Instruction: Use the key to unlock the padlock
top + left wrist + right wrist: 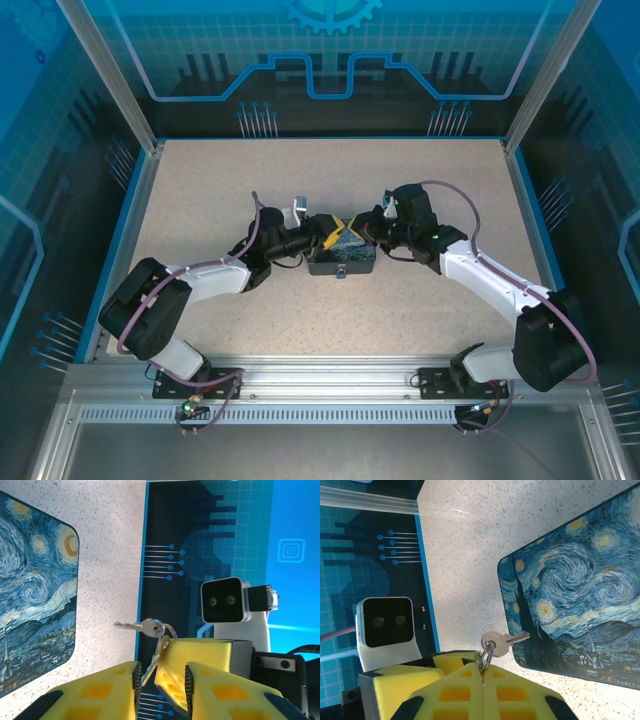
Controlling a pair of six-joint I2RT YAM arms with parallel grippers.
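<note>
The painted box (pixel 345 256), printed with a swirling starry night, lies at the middle of the surface (pixel 450 200). Over its edge the right end effector (pixel 482 672) is clamped on a ring (pixel 487 656), and the key (pixel 506 640) dangles from it. The left end effector (pixel 161 680) stands apart around the right one's tip. The padlock (pixel 340 271) is perhaps the small dark bit on the box's near side.

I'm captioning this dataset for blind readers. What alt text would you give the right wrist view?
The right gripper, yellow and shut, pinches the key ring of a small silver key whose tip points at a box printed with a swirling starry-night painting. Left of it sits the other arm's white wrist camera.
</note>
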